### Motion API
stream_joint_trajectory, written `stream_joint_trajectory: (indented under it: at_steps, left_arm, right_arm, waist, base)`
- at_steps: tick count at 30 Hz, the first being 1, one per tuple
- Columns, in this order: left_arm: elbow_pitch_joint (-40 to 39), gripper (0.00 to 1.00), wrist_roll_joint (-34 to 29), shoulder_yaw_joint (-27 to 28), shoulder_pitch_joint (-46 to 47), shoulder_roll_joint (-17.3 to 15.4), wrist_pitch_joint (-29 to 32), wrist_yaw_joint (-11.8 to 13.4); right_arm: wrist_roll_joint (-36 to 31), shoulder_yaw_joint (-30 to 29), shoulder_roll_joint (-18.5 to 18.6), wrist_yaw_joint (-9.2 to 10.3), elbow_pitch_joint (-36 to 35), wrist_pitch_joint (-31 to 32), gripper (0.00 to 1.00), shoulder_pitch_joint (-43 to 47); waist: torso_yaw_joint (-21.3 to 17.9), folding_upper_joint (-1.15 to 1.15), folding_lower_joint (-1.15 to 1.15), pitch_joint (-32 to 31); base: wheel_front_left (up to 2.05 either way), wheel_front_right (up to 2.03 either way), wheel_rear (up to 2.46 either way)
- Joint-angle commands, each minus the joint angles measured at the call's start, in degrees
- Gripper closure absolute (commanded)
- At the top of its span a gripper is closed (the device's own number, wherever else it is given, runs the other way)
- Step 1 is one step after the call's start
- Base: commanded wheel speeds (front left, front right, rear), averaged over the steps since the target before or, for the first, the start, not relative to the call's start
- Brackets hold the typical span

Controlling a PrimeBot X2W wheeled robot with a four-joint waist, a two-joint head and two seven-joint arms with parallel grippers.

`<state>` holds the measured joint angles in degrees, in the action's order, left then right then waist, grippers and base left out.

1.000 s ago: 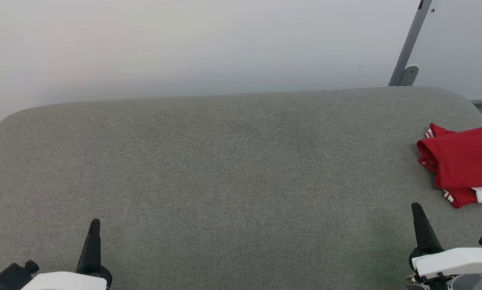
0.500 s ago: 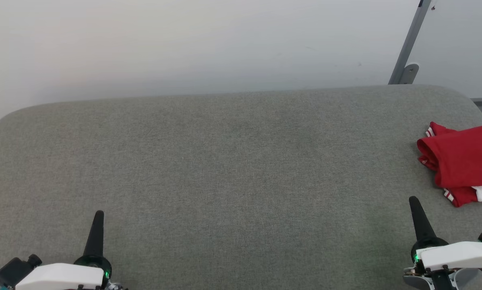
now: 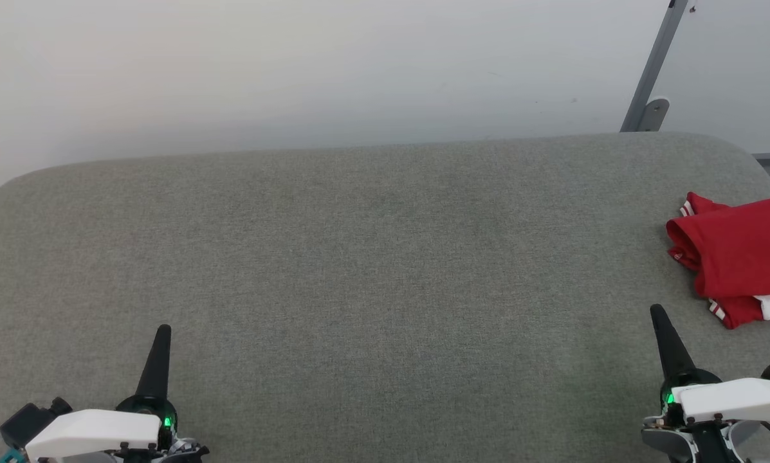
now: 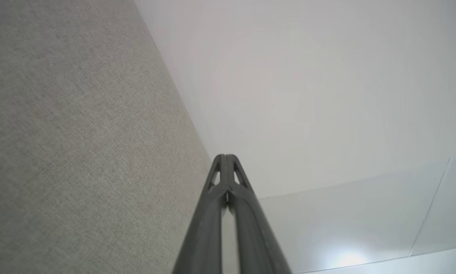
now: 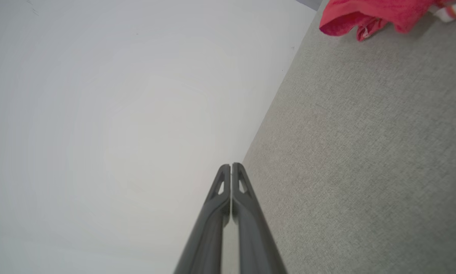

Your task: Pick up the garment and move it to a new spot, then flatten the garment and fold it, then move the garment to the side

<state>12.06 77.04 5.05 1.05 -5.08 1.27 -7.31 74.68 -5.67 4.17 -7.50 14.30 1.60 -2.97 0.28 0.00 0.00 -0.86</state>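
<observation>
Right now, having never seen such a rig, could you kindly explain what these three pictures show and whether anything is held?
This is a two-armed robot before a grey padded surface. The wide picture comes from its head camera: at the lower corners stand its left tool and right tool, each a pair of dark fingers pressed shut. The other two pictures come from wrist cameras looking along those fingers. A red garment lies loosely folded near the surface's right edge, partly out of frame. Neither tool holds or touches anything.
</observation>
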Motion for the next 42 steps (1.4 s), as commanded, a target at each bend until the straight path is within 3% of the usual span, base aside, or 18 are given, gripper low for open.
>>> stream_joint_trajectory:
  at_steps: [1,42]
  left_arm:
    - [-0.16,1.0,1.38,0.32,1.55,0.08,0.48,-0.21]
    - [2.07,1.0,15.72,1.29,5.63,2.08,5.21,-0.31]
  right_arm:
    - [1.62,-0.16,-0.08,0.0,-0.55,0.61,1.0,-1.18]
    - [17.87,-0.92,-1.4,0.02,-0.37,5.1,1.0,-3.58]
  waist:
    - [-0.01,0.0,0.0,0.04]
    - [-0.28,0.0,0.0,1.04]
  base:
    - [0.0,0.0,0.0]
    - [0.0,0.0,0.0]
